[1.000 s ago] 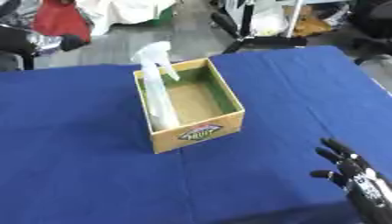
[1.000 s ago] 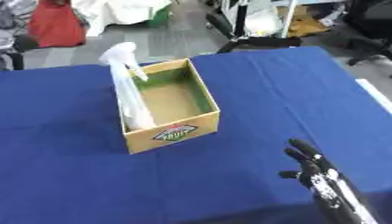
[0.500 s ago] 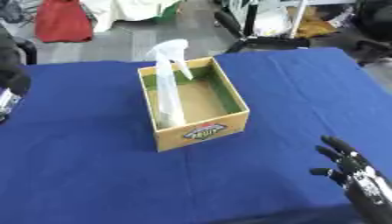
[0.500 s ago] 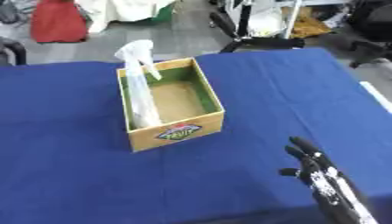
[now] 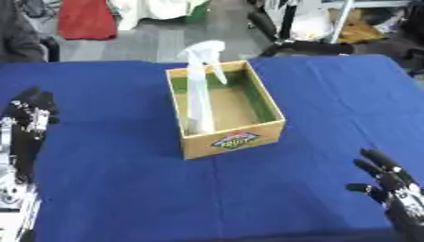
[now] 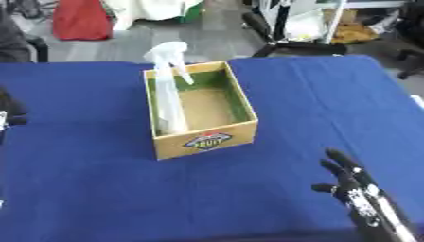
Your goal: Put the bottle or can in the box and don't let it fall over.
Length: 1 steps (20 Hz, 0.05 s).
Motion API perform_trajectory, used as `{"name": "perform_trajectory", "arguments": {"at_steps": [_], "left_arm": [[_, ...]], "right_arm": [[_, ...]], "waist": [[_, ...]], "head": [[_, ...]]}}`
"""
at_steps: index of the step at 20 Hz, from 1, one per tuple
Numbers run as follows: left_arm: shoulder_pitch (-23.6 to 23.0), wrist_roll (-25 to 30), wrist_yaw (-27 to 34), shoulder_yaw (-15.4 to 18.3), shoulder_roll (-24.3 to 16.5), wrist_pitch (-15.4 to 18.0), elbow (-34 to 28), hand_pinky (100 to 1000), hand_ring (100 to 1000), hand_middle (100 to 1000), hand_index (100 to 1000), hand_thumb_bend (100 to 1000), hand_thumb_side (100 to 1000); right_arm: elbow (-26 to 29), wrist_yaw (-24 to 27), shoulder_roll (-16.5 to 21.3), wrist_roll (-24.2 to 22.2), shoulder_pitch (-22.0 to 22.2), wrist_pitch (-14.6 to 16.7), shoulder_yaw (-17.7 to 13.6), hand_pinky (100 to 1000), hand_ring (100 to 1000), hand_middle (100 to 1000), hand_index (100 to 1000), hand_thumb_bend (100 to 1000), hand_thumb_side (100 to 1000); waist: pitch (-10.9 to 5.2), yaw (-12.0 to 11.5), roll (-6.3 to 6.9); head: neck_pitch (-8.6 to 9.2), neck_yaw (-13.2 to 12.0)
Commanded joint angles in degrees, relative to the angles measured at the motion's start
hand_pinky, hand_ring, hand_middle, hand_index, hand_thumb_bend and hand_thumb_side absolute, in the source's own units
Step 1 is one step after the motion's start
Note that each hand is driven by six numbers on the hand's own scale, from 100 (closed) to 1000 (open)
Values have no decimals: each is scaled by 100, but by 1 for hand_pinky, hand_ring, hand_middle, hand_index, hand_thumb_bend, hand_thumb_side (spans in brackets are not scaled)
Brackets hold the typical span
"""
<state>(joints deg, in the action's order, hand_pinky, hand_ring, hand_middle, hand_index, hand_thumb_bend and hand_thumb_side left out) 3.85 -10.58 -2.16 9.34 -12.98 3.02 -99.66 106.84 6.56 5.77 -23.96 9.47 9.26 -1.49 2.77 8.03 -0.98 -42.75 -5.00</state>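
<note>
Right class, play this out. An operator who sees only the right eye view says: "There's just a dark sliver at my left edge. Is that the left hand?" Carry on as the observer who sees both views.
Observer: Yes. The left eye view shows the whole left hand, at the left side of the table.
Operator: Is it touching the bottle?
Observer: No. Bare blue table lies between it and the box, where the bottle stands upright.
Operator: Where is its arm?
Observer: It runs down the left edge to the lower corner.
</note>
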Motion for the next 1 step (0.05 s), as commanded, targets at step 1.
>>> {"name": "perform_trajectory", "arguments": {"at_steps": [1], "left_arm": [[41, 33, 51, -54, -16, 18, -21, 622, 622, 576, 845, 487, 713]], "right_arm": [[96, 10, 44, -12, -18, 5, -15, 732, 1000, 1000, 977, 100, 735]], "waist": [[-63, -8, 4]], "head": [[-47, -51]]}}
